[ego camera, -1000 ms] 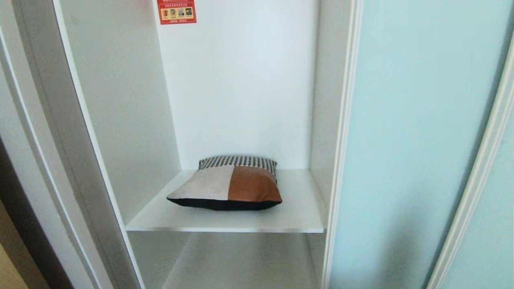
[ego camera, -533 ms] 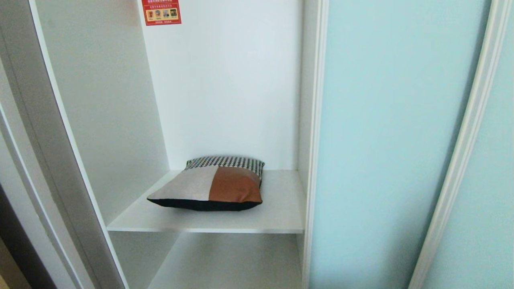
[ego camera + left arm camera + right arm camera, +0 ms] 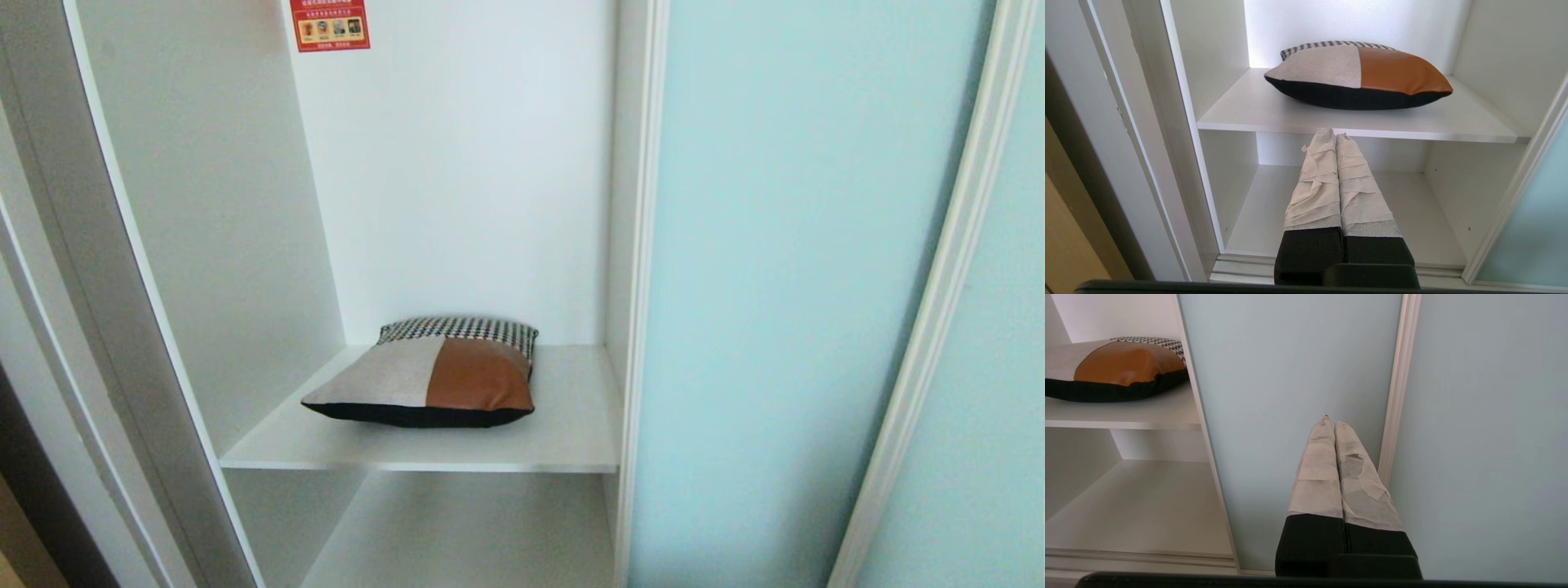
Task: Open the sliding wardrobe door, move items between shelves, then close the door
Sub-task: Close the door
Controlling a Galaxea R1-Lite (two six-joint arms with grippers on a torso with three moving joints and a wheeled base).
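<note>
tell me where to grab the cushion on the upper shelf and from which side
Probably the cushion at its near black edge, approached from the open front of the compartment. It lies flat on the shelf with walls close at the back and sides, so only the front is free; the soft edge should pinch easily.

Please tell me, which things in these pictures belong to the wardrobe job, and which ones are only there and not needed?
Belong to the job:
- sliding wardrobe door, slid aside
- cushion lying on the upper shelf
- lower shelf, bare
- left gripper, shut
- right gripper, shut, facing the door

Only there:
- red sticker on the back wall
</note>
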